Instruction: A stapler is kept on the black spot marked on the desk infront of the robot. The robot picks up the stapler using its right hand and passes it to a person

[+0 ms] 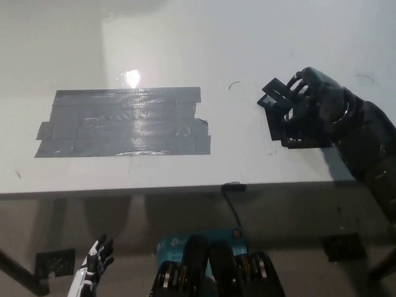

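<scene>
A black stapler shows in the head view. A large patch of dark tape [124,122] lies on the white desk [247,37] with nothing on it. My black right hand [312,102] hovers at the desk's right side, over the stapler on its black mark [272,93]. Its fingers [298,79] are bent downward and apart, and I see nothing held in them. My white left hand [94,265] hangs below the desk's front edge at the lower left, fingers spread.
A black cable [235,201] hangs from a clip on the desk's front edge. Under the desk, a teal box [176,241] sits on the floor, along with small black floor marks [54,261].
</scene>
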You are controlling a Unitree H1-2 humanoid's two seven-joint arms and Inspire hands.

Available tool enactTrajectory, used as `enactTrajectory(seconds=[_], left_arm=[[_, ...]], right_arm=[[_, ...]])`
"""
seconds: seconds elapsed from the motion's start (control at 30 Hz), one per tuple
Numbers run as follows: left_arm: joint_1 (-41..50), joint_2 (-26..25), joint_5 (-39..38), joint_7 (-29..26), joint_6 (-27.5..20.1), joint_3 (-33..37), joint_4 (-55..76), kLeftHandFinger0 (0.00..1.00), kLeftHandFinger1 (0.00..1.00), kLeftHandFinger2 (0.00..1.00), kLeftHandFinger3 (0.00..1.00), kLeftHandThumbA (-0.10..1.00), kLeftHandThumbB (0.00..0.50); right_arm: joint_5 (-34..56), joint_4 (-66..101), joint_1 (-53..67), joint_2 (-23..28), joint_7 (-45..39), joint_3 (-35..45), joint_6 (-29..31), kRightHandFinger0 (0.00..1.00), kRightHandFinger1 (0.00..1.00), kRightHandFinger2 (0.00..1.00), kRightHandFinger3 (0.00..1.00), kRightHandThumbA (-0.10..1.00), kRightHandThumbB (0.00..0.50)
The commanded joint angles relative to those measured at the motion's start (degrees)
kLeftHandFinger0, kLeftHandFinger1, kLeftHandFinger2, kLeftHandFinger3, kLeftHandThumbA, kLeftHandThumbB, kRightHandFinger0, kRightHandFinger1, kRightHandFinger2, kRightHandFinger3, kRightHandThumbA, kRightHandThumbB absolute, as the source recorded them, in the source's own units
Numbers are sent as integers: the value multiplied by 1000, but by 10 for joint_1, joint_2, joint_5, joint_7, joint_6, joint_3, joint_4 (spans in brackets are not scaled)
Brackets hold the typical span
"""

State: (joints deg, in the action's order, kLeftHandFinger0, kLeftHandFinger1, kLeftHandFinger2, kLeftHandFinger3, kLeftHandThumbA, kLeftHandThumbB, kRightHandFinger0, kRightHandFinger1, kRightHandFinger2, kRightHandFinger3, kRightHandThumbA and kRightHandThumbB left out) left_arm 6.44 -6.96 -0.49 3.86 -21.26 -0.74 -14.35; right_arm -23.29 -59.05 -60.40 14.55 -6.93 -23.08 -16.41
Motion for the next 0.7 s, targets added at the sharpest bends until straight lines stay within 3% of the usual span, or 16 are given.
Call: enactTrajectory(seconds=[0.0,0.03,0.07,0.13,0.2,0.33,0.4,0.43,0.5,0.6,0.67], left_arm=[[-6,-8,2,5,-19,0,9,1000,1000,1000,1000,1000,500],[-6,-8,1,5,-19,0,8,1000,1000,1000,1000,1000,500],[-9,-8,2,5,-22,0,5,1000,1000,1000,1000,1000,500],[-10,-8,9,1,-24,1,3,1000,1000,1000,1000,1000,493],[-11,-8,10,1,-25,1,2,1000,1000,1000,1000,1000,475],[-13,-9,6,4,-29,1,1,1000,1000,1000,1000,1000,483],[-14,-11,5,6,-29,1,-2,1000,1000,1000,1000,1000,497],[-18,-11,5,6,-27,1,-3,1000,1000,1000,1000,1000,500],[-19,-11,5,6,-25,1,-3,1000,1000,1000,1000,1000,500],[-20,-10,2,8,-25,2,-2,1000,1000,1000,1000,1000,500],[-21,-9,0,8,-29,2,-5,1000,1000,1000,1000,1000,500]], right_arm=[[-5,14,-1,-7,38,13,17,74,151,259,387,1000,62],[-3,15,-2,-8,40,16,15,74,151,259,387,1000,62],[3,20,-2,-10,44,25,11,31,249,455,415,1000,73],[3,28,1,-10,47,29,11,214,502,729,456,1000,72],[6,33,7,-7,51,38,23,184,441,666,439,1000,69],[16,37,8,-3,41,53,20,237,560,794,524,1000,49],[46,48,7,-1,12,83,-11,131,366,639,468,1000,39],[60,49,4,-1,4,99,-21,43,235,516,353,1000,22],[103,47,-1,-1,-15,147,-36,0,60,360,189,1000,2],[123,36,-7,5,-37,178,-34,0,28,315,148,1000,8],[179,26,-15,2,-56,240,-68,0,1,303,195,992,21]])
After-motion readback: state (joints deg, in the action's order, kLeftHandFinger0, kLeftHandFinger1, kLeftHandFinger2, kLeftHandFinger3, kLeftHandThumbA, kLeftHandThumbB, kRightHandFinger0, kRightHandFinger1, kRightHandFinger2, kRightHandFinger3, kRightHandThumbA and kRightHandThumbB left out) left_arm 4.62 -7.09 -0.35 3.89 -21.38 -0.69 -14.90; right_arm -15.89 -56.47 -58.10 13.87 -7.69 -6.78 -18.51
